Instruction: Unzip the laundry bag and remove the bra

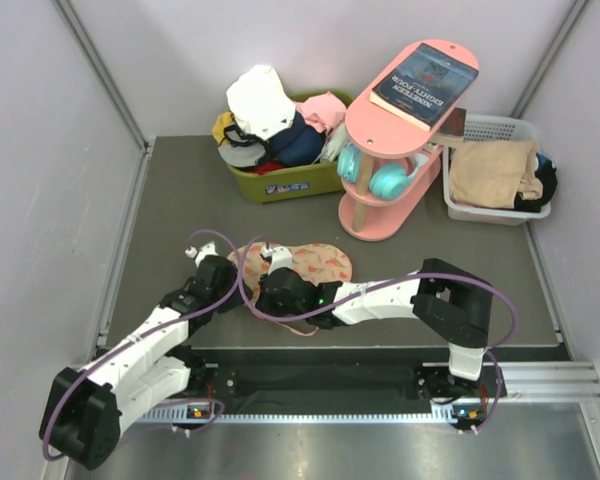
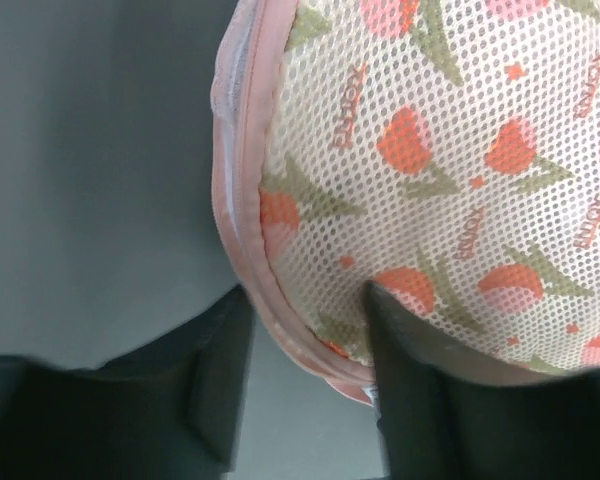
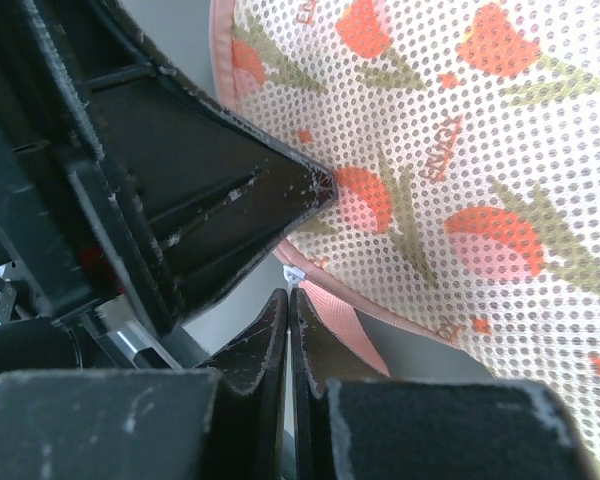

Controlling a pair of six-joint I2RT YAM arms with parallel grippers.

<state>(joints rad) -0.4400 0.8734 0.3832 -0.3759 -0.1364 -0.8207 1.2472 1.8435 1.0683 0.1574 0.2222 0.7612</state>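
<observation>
left arm stretched forward | left hand (image 2: 308, 305) parted | right arm bent leftward | right hand (image 3: 288, 298) pinched together

laundry bag (image 1: 315, 262) | oval peach-beige mesh pouch, orange-red tulip prints with green stems, pink zip trim round its rim | zip looked shut along the visible edge | lay flat, printed face up | front middle of dark worktop (image 1: 180, 200)

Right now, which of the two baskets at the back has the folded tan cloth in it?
The white basket at the back right holds the tan cloth; the green basket on the left is heaped with mixed clothes.
</observation>
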